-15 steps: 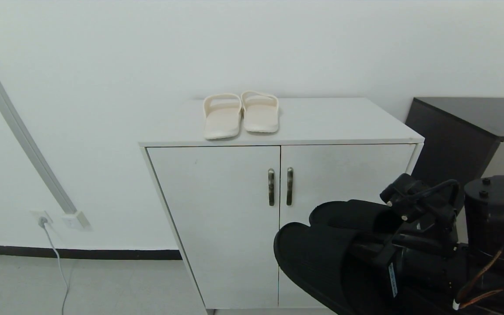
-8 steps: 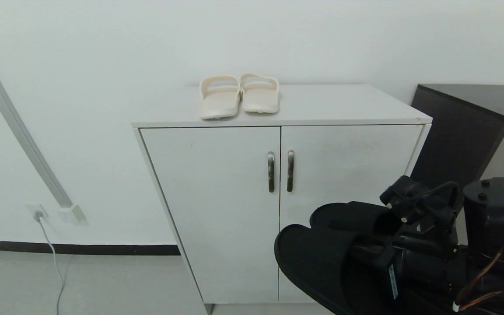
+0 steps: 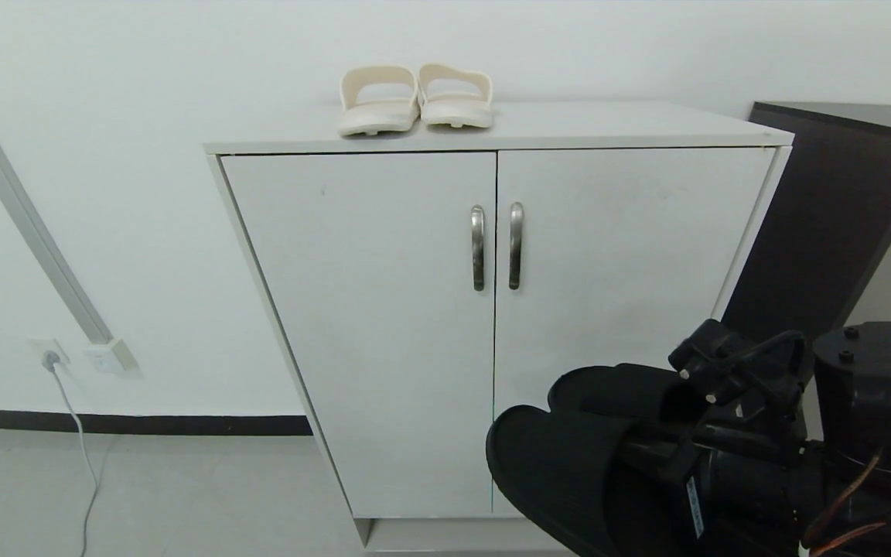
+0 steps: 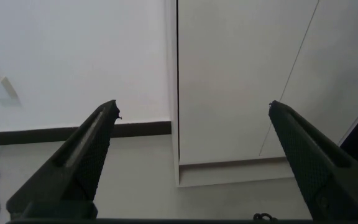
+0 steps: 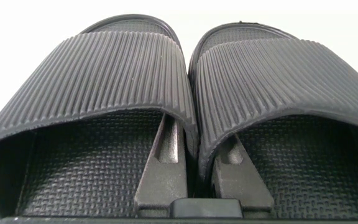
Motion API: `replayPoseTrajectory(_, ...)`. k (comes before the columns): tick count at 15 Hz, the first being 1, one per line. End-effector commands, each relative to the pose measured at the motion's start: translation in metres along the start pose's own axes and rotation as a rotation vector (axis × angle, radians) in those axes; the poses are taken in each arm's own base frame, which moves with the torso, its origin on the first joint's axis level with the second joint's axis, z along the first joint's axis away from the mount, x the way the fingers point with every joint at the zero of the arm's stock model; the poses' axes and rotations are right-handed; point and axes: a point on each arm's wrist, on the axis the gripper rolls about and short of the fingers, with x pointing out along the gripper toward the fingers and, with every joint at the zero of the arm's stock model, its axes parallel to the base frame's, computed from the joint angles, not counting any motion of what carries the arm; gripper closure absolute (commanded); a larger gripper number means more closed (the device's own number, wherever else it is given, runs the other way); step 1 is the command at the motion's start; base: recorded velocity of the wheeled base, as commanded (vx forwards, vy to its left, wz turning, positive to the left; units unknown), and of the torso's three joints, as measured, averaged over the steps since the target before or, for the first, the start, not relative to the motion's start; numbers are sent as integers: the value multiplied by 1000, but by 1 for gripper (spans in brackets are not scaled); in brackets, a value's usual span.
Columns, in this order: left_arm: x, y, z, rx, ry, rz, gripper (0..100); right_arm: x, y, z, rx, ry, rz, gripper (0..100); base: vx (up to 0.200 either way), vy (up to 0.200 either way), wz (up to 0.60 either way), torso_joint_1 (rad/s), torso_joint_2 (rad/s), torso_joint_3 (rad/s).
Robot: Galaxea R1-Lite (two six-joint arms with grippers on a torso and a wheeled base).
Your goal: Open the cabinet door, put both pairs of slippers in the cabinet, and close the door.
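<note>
2 black slippers (image 3: 561,464), pinched by right end effector (image 5: 196,155)

cabinet top: pair of cream foam slippers (image 3: 414,97) side by side on the white wooden two-door cabinet (image 3: 368,325), a bit left of the middle
doors: both shut, two metal bar handles (image 3: 478,247) next to each other at the centre seam
front right: pair of black ribbed rubber slippers (image 3: 569,456) low before the right door, right gripper (image 5: 197,180) pinching their touching inner walls, one finger in each
right of cabinet: dark wooden unit (image 3: 840,216), just beside it
left of cabinet: white wall socket (image 3: 47,357), low on the wall
</note>
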Motion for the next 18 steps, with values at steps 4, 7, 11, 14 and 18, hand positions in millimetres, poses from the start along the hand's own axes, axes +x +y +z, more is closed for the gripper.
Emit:
replayPoseTrajectory(4,2,0,1,-3,26,-8,0,-1,2,-3,-5,10,9,100,0,0,0,-1,38,29)
replayPoseTrajectory(7,-1,1,27,-24,-32,-32,0,0,3,-4,-4,13,12,100,0,0,0,0,0,0)
replayPoseTrajectory(11,26,0,89,-137,64,-141,0,-1,3,-6,-5,16,12,100,0,0,0,0,0,0)
replayPoseTrajectory(14,70,-5,97,-145,168,-305,0,-3,3,-5,-4,10,12,100,0,0,0,0,0,0)
replayPoseTrajectory(18,100,-15,108,-143,150,-555,0,-2,3,-6,-5,15,15,100,0,0,0,-2,146,79)
